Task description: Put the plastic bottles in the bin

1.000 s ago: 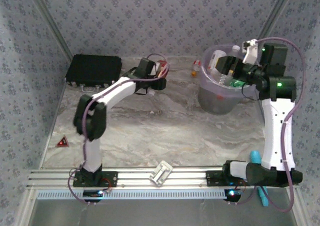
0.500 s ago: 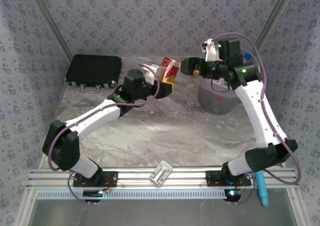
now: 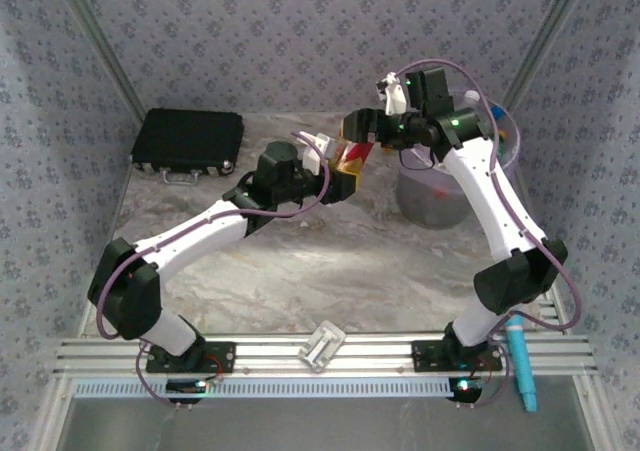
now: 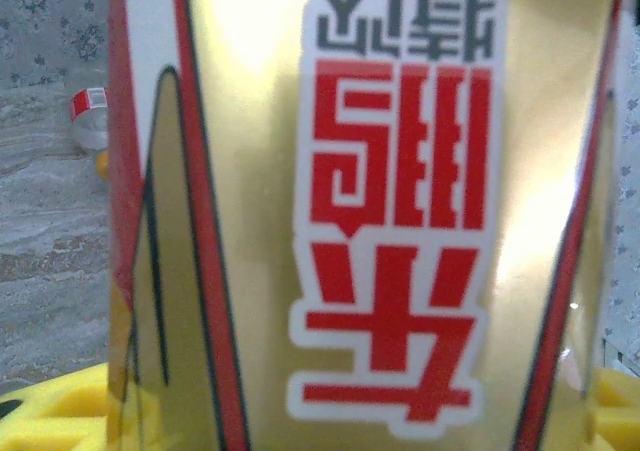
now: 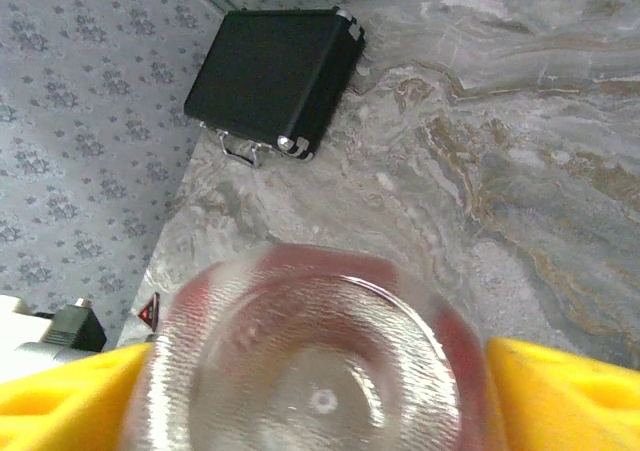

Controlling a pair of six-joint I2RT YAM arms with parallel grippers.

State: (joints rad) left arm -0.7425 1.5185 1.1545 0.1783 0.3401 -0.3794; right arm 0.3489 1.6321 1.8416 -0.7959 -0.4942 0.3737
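Now your right claw [image 3: 359, 130] has reached the bottle [image 3: 352, 156] your left claw [image 3: 339, 177] pinches; right grip unclear; bin [image 3: 430, 207] next.

A robotics lab test cell: two arms, left [image 3: 190, 236] and right [image 3: 490, 201], bolted to an aluminium rail [image 3: 260, 354] at a marble-patterned table [image 3: 300, 271], enclosed by metal-framed panels of floral wallpaper [image 3: 300, 41].

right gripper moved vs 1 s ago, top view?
Yes. The right gripper has swung left off the bin, toward the black case, and now meets the bottle held by the left gripper.
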